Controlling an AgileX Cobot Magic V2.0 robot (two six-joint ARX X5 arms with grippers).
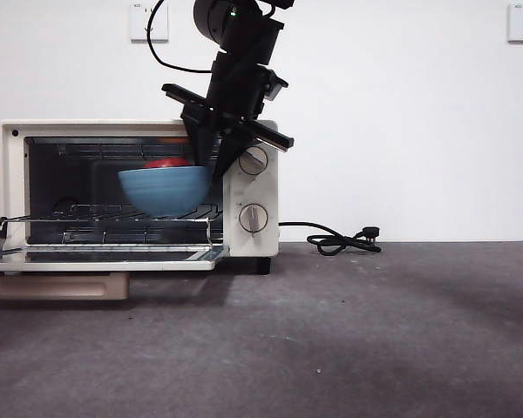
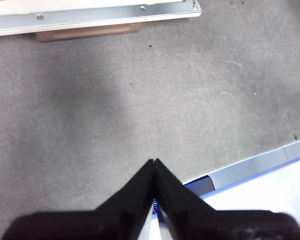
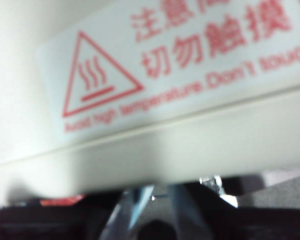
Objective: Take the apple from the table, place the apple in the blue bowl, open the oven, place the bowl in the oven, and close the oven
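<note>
The dark grey mottled surface (image 1: pixel 349 331) lies bare and wide right of the cream-white toaster oven (image 1: pixel 244 187), whose glass door (image 1: pixel 105 258) hangs flat open. The deep matte blue bowl (image 1: pixel 164 188) hangs inside the cavity, just above the wire rack (image 1: pixel 96 213), the red apple (image 1: pixel 167 163) showing over its rim. The right gripper (image 1: pixel 216 161) lets go of the bowl's right edge beside the knobs; its wrist view shows only the oven's warning label (image 3: pixel 180 55). The left gripper (image 2: pixel 155 162), closed and empty, hovers over the surface near the table's front edge
</note>
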